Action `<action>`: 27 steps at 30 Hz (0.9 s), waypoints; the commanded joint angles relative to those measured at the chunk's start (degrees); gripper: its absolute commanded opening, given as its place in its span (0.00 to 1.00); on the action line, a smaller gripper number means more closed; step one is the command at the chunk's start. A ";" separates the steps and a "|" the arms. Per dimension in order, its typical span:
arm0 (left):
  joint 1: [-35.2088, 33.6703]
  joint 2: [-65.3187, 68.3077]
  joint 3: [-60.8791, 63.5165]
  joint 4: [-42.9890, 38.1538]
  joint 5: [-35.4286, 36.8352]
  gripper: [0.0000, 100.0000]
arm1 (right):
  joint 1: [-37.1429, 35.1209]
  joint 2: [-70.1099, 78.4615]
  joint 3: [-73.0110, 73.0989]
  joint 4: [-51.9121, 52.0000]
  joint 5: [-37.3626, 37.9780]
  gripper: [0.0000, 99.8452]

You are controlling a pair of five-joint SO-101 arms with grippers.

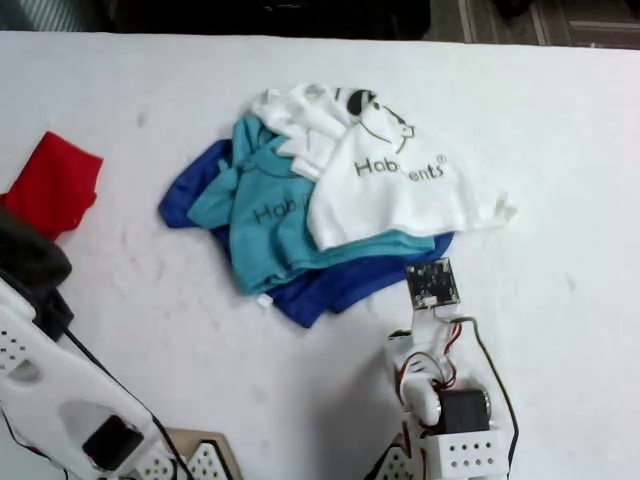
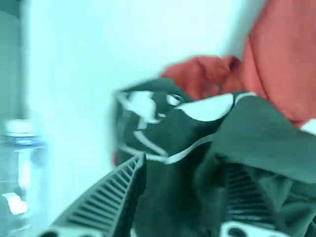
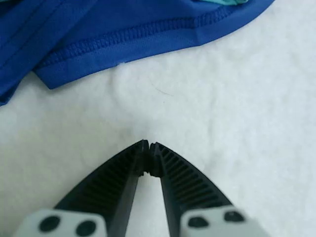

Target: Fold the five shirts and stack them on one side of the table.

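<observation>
1. Left claw [image 2: 182, 170]: clamped on a bunch of the dark shirt [image 2: 256, 133]. The cloth keeps the jaws part open and hangs over one finger.
2. Dark shirt: green-black with a white line print, crumpled. It is lifted at the table's [image 1: 150, 340] left edge, above the left arm [image 1: 60, 400].
3. Right claw [image 3: 148, 158]: jaws fully together, tips touching, holding nothing. It hangs over bare table just short of the blue shirt's [image 3: 123, 29] hem. The right arm [image 1: 445, 410] comes in from the near edge, right of middle.
4. Pile, mid-table, all unfolded and skewed:
   - The blue shirt is at the bottom and sticks out on the near and left sides.
   - The teal shirt [image 1: 270, 220] lies on it, with dark lettering.
   - The white shirt [image 1: 400, 190] is on top, with dark lettering and a cartoon figure, and reaches furthest right.
5. Red shirt [image 1: 55, 185]: plain and bunched, at the left edge just beyond the dark shirt and well apart from the pile.
6. Views:
   - The left wrist view gives the dark shirt's print, the red cloth behind it and a clear bottle [image 2: 19, 168] off to one side.
   - In the high view the dark shirt is a plain dark lump.
   - The right wrist view gives the blue hem stitching and a sliver of teal.
7. Table: white, slightly fuzzy cover. Past the far edge is dark floor [image 1: 300, 15], with striped flooring toward the far right corner.
</observation>
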 commanded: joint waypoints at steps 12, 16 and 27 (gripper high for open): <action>15.08 -46.81 45.54 -0.09 0.26 0.28 | -0.13 -0.31 0.44 -0.04 0.26 0.02; 18.42 -47.96 61.01 -0.09 0.18 0.28 | -0.13 -0.31 0.44 -0.04 0.26 0.02; 33.54 -46.20 70.68 -0.18 7.82 0.28 | -0.13 -0.31 0.44 -0.04 0.26 0.02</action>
